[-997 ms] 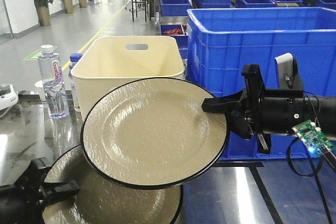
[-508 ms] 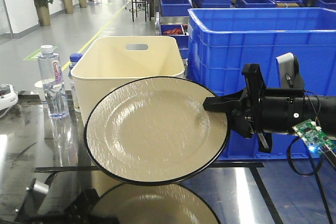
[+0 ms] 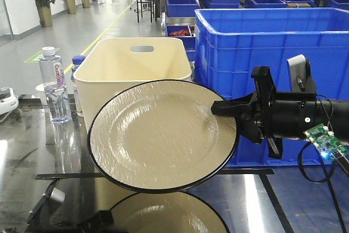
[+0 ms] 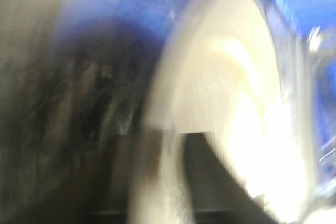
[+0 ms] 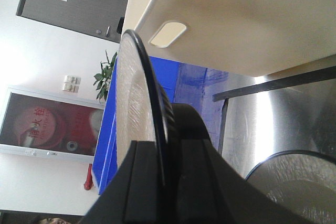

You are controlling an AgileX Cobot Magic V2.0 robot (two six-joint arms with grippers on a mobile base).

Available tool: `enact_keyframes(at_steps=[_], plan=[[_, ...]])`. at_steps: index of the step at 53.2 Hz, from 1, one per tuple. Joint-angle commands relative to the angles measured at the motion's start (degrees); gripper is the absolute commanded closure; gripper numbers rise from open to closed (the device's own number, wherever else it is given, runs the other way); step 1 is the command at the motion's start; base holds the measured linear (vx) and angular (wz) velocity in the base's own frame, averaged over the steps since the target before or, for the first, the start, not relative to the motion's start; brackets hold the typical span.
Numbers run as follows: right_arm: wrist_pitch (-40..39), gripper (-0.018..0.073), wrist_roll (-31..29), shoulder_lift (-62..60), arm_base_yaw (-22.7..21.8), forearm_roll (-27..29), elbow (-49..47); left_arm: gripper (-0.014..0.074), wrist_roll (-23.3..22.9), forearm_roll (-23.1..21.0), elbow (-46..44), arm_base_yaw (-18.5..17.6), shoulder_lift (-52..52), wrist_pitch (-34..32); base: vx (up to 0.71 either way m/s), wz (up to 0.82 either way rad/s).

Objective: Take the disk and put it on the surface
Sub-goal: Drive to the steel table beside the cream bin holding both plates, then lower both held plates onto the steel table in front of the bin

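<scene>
While aloft above the surface (image 3: 19,156), disk (image 3: 163,135) edge tight within the right tool's (image 3: 223,112) closed grip.

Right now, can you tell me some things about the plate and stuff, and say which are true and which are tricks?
The right end effector grips the plate by its rim. True.
The plate is lying down flat. False: it is held up in the air above the tabletop.
A water bottle stands left of the cream bin. True.
The big crate is red. False: it is blue.
</scene>
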Motion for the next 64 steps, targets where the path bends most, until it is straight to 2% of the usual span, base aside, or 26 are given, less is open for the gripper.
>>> enact_keyframes(at_steps=[1, 6, 9, 20, 25, 33, 39, 53, 64], plan=[[0.7, 0.0568, 0.2, -2.9, -0.1, 7.3, -2.4, 0.0055, 3.4, 0.1, -1.6, 0.0, -2.0, 0.8, 0.0, 0.0], [0.8, 0.0568, 0.2, -2.9, -0.2, 7.3, -2.4, -0.0024, 3.3, 2.9, -1.6, 0.9, -3.5, -0.3, 0.0, 0.0], [0.8, 0.0568, 0.2, -2.9, -0.2, 7.3, -2.4, -0.0041, 3.3, 4.4, -1.6, 2.1, -4.9, -0.6, 0.0, 0.0], [2.3, 0.0568, 0.2, -2.9, -0.2, 5.5, -2.4, -0.0018, 3.1, 11.0, -1.6, 8.5, -12.4, -0.5, 0.0, 0.0], [3.8, 0.0568, 0.2, -2.9, -0.2, 0.2, -2.4, 0.0001, 2.6, 13.4, -1.6, 11.2, -16.2, -0.2, 0.0, 0.0], [3.9, 0.0568, 1.9, -2.9, 0.7, -12.3, -2.4, 0.0021, 2.6, 13.5, -1.6, 12.9, -22.6, -0.5, 0.0, 0.0], [3.8, 0.0568, 1.9, -2.9, 1.2, -17.8, -2.4, 0.0021, 2.7, 13.4, -1.6, 12.9, -26.2, -2.6, 0.0, 0.0], [6.8, 0.0566, 1.5, -2.8, 1.3, -19.6, -2.4, 0.0021, 2.7, 13.3, -1.6, 12.9, -29.2, -5.2, 0.0, 0.0], [6.5, 0.0536, 1.6, -2.8, 5.2, -26.3, -2.4, 0.0021, 2.7, 13.3, -1.6, 12.9, -29.0, -5.0, 0.0, 0.0]])
